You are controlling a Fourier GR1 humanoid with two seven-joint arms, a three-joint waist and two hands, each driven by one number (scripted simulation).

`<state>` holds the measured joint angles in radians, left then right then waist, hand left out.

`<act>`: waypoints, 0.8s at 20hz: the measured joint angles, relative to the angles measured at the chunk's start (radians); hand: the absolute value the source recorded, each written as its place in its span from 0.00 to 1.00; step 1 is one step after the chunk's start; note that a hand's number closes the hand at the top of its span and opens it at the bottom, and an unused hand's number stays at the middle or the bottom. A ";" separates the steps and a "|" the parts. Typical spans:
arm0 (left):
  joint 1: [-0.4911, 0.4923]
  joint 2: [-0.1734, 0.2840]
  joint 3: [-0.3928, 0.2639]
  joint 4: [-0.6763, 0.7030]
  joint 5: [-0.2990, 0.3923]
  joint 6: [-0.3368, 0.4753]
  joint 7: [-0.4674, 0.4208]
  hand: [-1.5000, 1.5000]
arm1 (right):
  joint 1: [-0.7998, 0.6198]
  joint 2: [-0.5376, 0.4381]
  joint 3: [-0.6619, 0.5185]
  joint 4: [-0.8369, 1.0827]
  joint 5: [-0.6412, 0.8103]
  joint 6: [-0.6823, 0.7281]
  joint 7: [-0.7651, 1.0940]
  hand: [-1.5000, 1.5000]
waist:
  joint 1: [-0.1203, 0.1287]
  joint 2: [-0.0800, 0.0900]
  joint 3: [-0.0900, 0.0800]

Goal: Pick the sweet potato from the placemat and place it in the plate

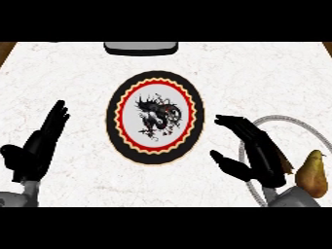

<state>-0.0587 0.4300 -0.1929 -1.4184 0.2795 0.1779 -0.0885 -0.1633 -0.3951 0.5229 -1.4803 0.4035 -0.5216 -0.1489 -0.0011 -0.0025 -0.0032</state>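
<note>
Pear [313,174]: tan-yellow, pear-like shape, narrow top with a small stem-like tip, fat rounded bottom. It lies on the placemat [308,127], a pale thin-rimmed ring at the view's right, partly covered by the right arm. Pear sits in the placemat's lower right part, just beside the right wrist; the sweet potato is mostly hidden behind the right hand.

Plate [155,117]: round, black outer band, red and cream scalloped ring, grey centre with a black-and-red dragon-like figure. Mid-table, nothing on it.

Right hand [258,158]: over the placemat's left edge, fingers [234,122] straight and together, thumb out to the left. Holds nothing; not touching the potato as far as I can tell.

Left hand [33,153]: left of the plate, fingers straight and together, pointing up, resting, holds nothing.

White marbled table [67,73]; grey object [141,47] at the far edge.
</note>
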 measured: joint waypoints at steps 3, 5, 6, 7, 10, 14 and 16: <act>0.013 -0.006 0.007 0.020 -0.006 -0.017 -0.026 0.50 | 0.072 0.016 0.012 0.040 0.059 -0.103 -0.130 0.00 | -0.001 0.002 0.002; 0.011 -0.006 0.022 0.051 -0.006 -0.035 -0.052 0.50 | 0.124 0.013 0.017 0.035 0.112 -0.170 -0.167 0.00 | -0.005 0.002 0.002; -0.001 -0.012 0.028 0.075 -0.010 -0.039 -0.062 0.50 | 0.151 0.010 0.015 0.023 0.134 -0.198 -0.174 0.00 | -0.007 0.002 0.002; 0.003 -0.012 0.034 0.078 -0.010 -0.048 -0.067 0.50 | 0.167 0.012 0.012 0.015 0.165 -0.224 -0.169 0.00 | -0.007 0.001 0.002; -0.004 -0.020 0.039 0.090 -0.024 -0.054 -0.072 0.50 | 0.241 -0.006 0.002 -0.064 0.260 -0.267 -0.116 0.00 | -0.010 0.000 0.002; 0.007 -0.027 0.043 0.079 -0.033 -0.047 -0.068 0.50 | 0.326 -0.052 -0.031 -0.157 0.437 -0.234 0.045 0.00 | -0.015 -0.002 0.001; 0.006 -0.029 0.044 0.080 -0.035 -0.047 -0.067 0.50 | 0.356 -0.068 -0.052 -0.184 0.526 -0.186 0.134 0.00 | -0.018 -0.003 0.000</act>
<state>-0.0527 0.4005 -0.1489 -1.3387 0.2442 0.1309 -0.1556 0.1925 -0.4636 0.4713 -1.6643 0.9292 -0.7074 -0.0150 -0.0191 -0.0050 -0.0034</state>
